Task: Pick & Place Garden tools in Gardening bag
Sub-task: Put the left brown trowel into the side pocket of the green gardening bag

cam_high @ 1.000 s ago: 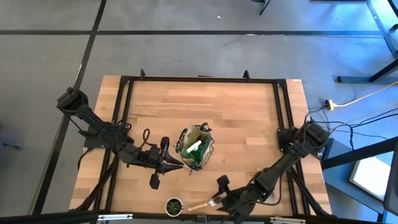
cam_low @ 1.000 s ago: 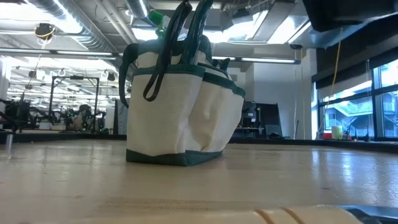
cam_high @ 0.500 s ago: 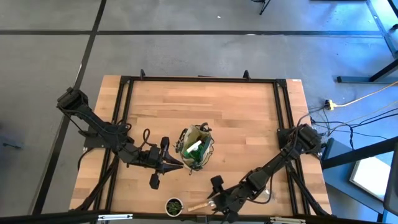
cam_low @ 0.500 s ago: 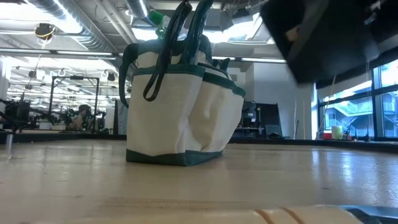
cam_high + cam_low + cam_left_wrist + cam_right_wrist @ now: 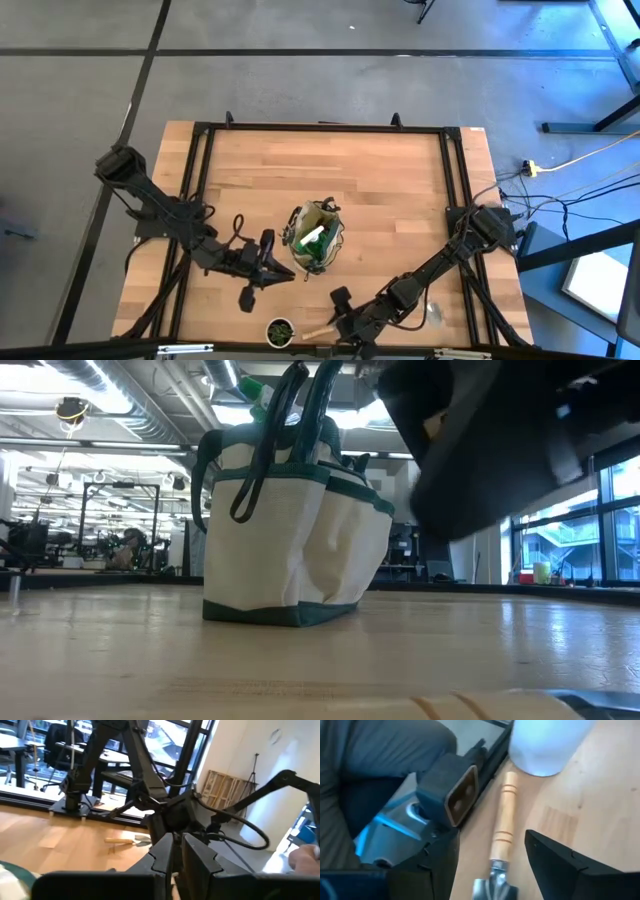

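The gardening bag (image 5: 315, 238) is standing near the middle of the worktop (image 5: 380, 180). The left pincer (image 5: 283, 272) is sitting just beside it, on its left. Near the front edge, the potted plant (image 5: 280, 330) is sitting left of a trowel (image 5: 325, 329), with the right pincer (image 5: 340, 322) hovering over that trowel.

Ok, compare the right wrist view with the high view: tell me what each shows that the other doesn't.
Only the right wrist view shows the rings turned into the wooden handle and the open fingers either side of it.

Only the high view shows the gardening bag, the left gripper beside it, and the leaves of the potted plant.

Both show the right gripper over the wooden-handled tool at the table's near edge.
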### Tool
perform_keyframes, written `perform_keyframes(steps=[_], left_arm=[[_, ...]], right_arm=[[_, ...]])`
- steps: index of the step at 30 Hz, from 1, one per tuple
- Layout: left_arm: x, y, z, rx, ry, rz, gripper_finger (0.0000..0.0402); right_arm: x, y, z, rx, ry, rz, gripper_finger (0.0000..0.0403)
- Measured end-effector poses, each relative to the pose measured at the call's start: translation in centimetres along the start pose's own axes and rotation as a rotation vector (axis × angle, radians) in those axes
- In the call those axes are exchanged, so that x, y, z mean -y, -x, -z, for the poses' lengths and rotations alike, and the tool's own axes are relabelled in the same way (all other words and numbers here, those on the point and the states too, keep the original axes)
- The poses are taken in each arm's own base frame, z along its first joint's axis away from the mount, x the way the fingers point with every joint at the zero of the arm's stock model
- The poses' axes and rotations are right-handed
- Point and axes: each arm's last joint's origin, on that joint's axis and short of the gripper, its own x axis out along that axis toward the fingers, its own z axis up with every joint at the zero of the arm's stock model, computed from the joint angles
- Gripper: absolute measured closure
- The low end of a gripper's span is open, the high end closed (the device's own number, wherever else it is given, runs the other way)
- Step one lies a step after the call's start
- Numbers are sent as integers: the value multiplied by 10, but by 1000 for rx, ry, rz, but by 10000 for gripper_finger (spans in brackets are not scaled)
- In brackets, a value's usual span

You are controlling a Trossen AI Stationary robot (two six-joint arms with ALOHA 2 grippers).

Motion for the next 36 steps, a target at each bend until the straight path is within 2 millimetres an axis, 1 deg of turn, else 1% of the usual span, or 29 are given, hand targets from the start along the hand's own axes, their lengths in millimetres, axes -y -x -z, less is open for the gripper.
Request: perform_keyframes(steps=[5,10,17,23,30,35,36], left_arm=[[9,2,8,-7,13,12,368],[18,6,15,-27,27,31,368],[30,13,20,-36,29,45,368],[38,20,22,-38,37,49,368],[43,24,24,-34,37,35,368],[44,25,24,-35,42,36,368],[44,25,24,-34,45,33,368]], right_arm=[[7,0,2,-18,23,97,176],[12,-1,0,-3,-9,123,176],[5,0,-1,17,-55,92,176],[-4,2,0,30,-49,123,176],[-5,2,-2,53,-51,148,176],[-7,-7,0,8,-39,141,176],[-8,-10,-2,2,-39,132,176]])
